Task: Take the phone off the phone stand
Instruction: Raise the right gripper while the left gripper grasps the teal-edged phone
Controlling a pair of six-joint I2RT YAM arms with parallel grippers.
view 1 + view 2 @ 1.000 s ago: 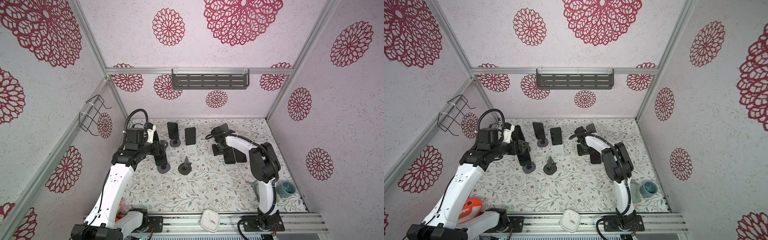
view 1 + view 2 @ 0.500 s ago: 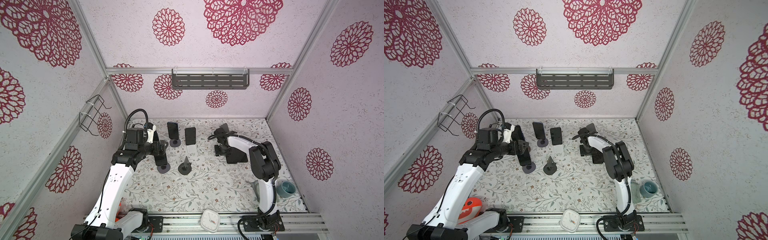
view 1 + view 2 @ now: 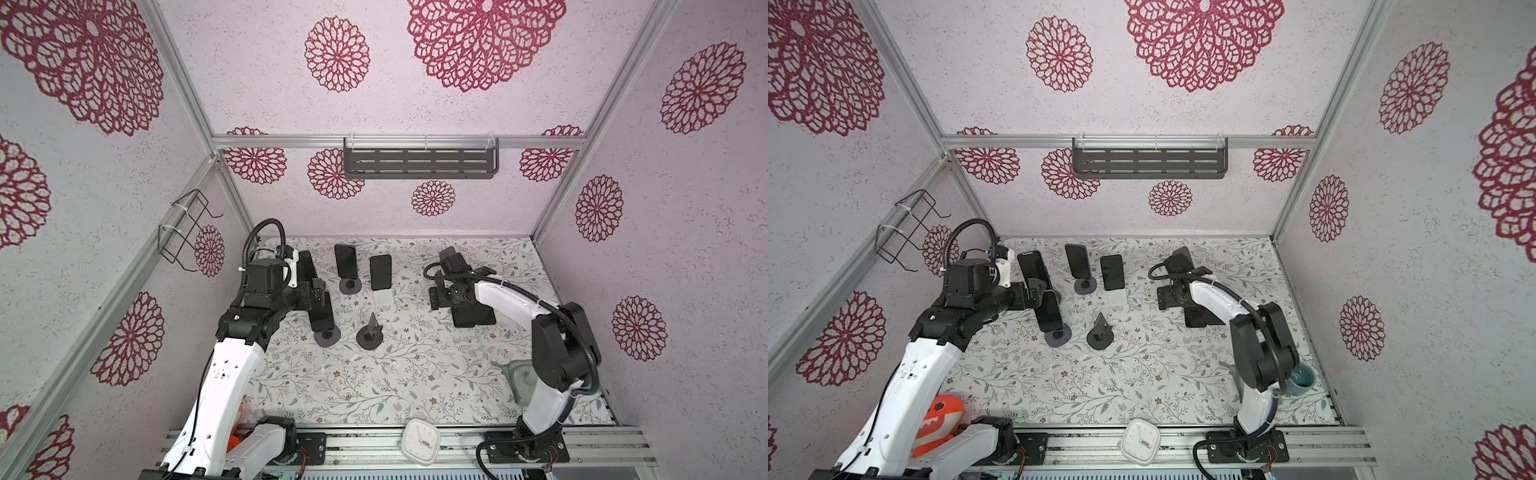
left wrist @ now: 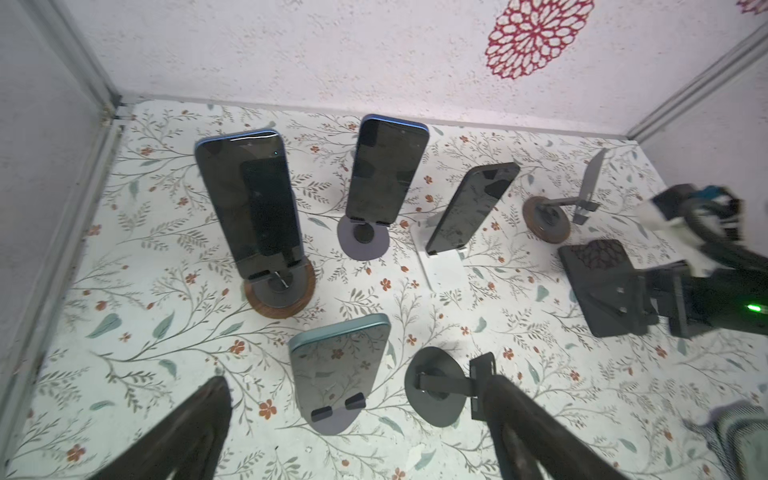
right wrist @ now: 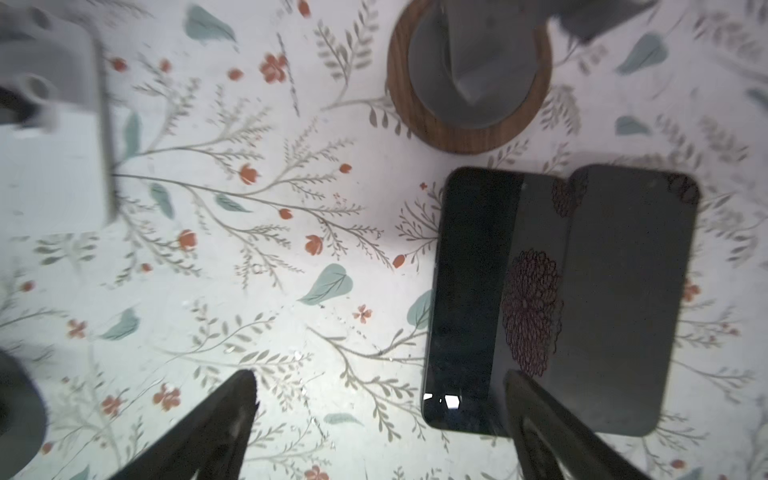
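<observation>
A teal-edged phone [image 4: 338, 365] leans on a grey round phone stand [image 4: 332, 419] in the left wrist view; both top views show that phone [image 3: 322, 309] [image 3: 1048, 311]. My left gripper [image 4: 357, 380] [image 3: 318, 291] is open, one finger on each side of the phone and apart from it. Three more phones stand on stands behind: [image 4: 249, 199], [image 4: 386, 170], [image 4: 469, 208]. My right gripper [image 5: 378, 386] [image 3: 446, 297] is open and holds nothing. It hovers over two dark phones [image 5: 469, 299] [image 5: 631, 299] lying flat side by side.
An empty black stand [image 3: 370, 332] sits beside the grey one. An empty wood-rimmed stand [image 4: 548, 216] is near the flat phones. A white clock [image 3: 419, 440] lies on the front rail. At the right are a blue cup [image 3: 1302, 380] and a mesh piece [image 3: 519, 374]. An orange toy [image 3: 942, 419] is front left.
My right gripper has opened wide above the flat phones and shifted slightly. The left gripper has opened a little more; its arm has hardly moved.
</observation>
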